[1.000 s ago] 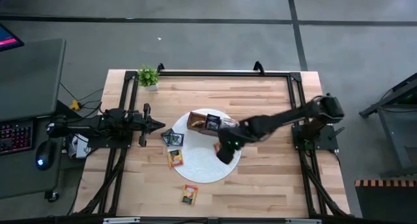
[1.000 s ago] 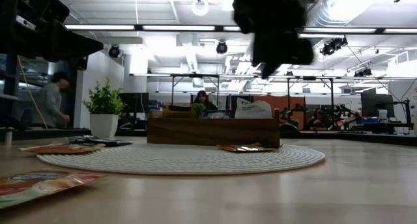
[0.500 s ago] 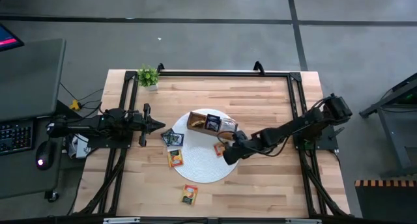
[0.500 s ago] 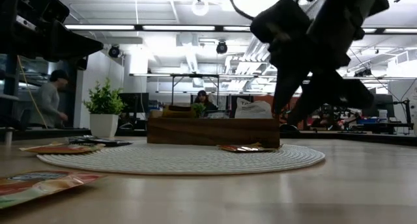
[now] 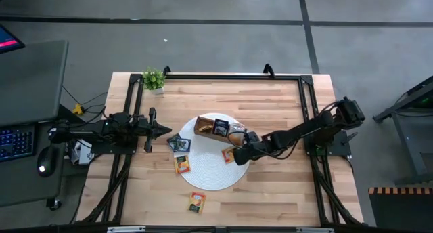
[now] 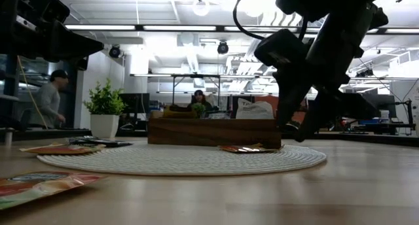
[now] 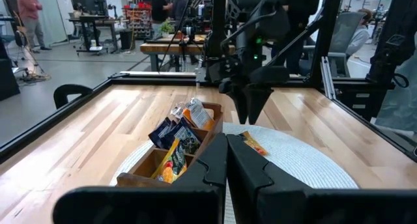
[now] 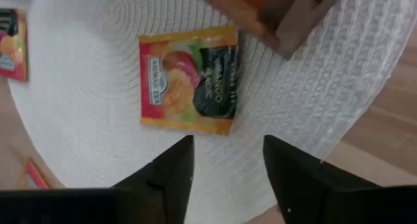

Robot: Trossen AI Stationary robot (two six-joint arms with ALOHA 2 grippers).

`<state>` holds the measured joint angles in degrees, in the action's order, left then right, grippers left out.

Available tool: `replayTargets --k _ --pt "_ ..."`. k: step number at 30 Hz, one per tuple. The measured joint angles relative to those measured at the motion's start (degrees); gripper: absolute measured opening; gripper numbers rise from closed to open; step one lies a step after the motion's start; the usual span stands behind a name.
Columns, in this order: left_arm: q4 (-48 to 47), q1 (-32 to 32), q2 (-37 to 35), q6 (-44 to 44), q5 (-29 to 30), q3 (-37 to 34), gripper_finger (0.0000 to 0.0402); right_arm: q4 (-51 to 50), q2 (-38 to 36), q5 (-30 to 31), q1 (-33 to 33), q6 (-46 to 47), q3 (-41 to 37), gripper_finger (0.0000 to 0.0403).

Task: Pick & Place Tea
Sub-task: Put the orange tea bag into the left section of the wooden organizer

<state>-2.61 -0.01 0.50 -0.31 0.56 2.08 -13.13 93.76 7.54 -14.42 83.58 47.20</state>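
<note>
— What are you looking at right now?

— My right claw (image 8: 225, 168) is hanging just above the round white woven mat (image 5: 203, 175), its two dark fingers (image 8: 168, 175) standing apart with nothing between them. Just ahead of the tips is lying a tea sachet (image 8: 189, 81): flat, nearly square, orange-yellow along its edges, with a red-and-peach fruit picture on one half and a dark green panel with lettering on the other. It is lying flat on the mat, just beside a corner of the wooden box (image 8: 277, 15).

— And from above?

— There, that same sachet (image 5: 229, 155) is showing as a small orange patch beside the box (image 5: 218, 128), with my right claw (image 5: 242, 155) next to it.

— Where is the rest of the tea sitting?

— Several sachets are standing on edge in the box's compartments (image 7: 179, 136), dark blue-black ones and orange-yellow ones. A dark pair (image 5: 179, 143) is resting at the mat's left edge, an orange one (image 5: 181, 164) is lying just below them, and another orange one (image 5: 197, 202) is lying alone on the bare bench (image 5: 284, 192), just off the mat.

— Your other arm?

— My left claw (image 5: 162, 130) is waiting at the bench's left side, pinched fully together and empty, pointing toward the mat. A small potted plant (image 5: 154, 79) is standing at the far left corner.
</note>
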Motion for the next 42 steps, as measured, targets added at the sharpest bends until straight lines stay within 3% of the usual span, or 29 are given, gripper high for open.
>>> replayTargets --k 9,21,42 --pt "0.0 0.0 0.0 0.0 0.0 0.0 0.0001 1.0 0.0 0.3 0.7 1.4 -0.2 0.0246" --pt "0.0 0.0 0.0 0.0 0.0 0.0 0.0001 7.4 5.0 -1.4 0.7 3.4 0.7 0.0243" --pt "0.0 0.0 0.0 0.0 0.0 0.0 0.0001 6.8 5.6 1.9 0.7 3.7 3.0 0.0243"
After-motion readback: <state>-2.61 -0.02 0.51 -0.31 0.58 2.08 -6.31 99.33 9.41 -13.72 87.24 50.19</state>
